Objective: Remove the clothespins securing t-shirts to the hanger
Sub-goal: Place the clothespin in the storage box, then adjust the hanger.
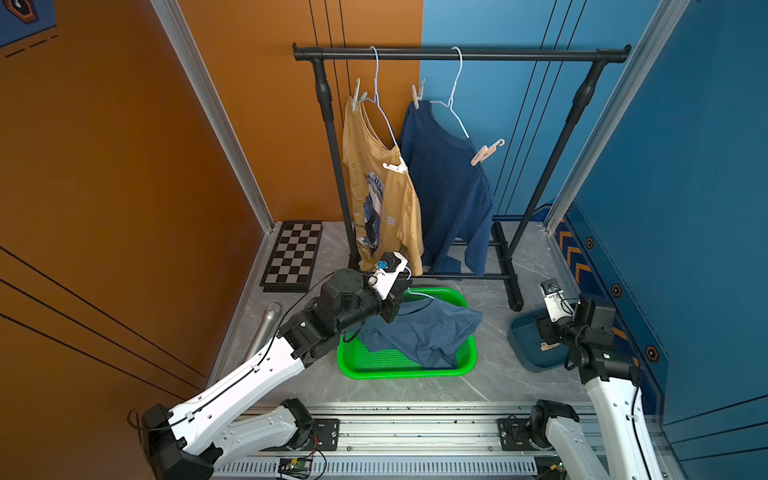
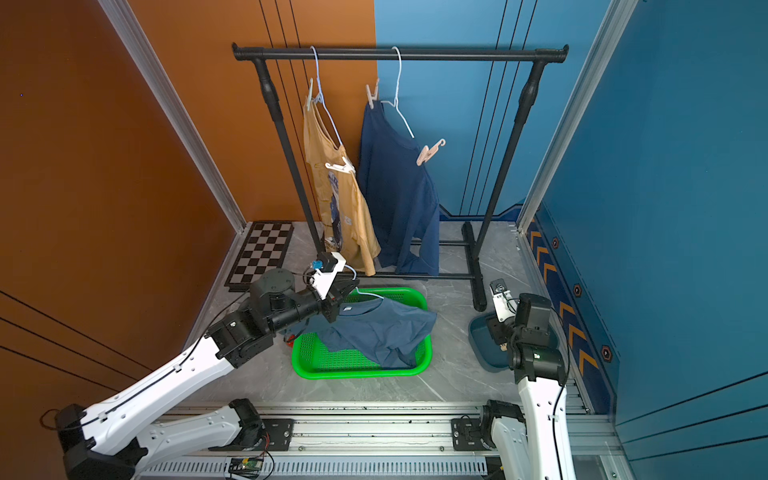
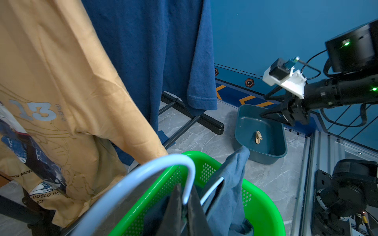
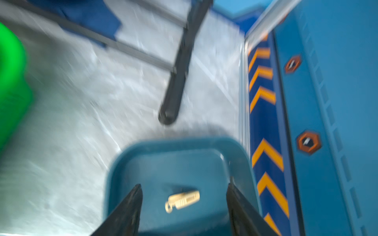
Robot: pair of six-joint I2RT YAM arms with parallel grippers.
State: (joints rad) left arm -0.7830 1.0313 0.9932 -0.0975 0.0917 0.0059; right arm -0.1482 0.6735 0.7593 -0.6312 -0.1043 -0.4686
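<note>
Right wrist view was blurred throughout, cream clothespin in the teal bin was too smeared for detail, fingers of the right gripper ran off the edge, white hanger was cropped beside the clamping left gripper.

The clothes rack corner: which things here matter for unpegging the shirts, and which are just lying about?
Part of the job:
- pink clothespin, cream clothespin, white clothespin, pale green clothespin
- yellow t-shirt, navy t-shirt
- slate-blue t-shirt and its white hanger
- green basket
- teal bin with a loose clothespin

Just lying about:
- chessboard
- silver microphone
</note>
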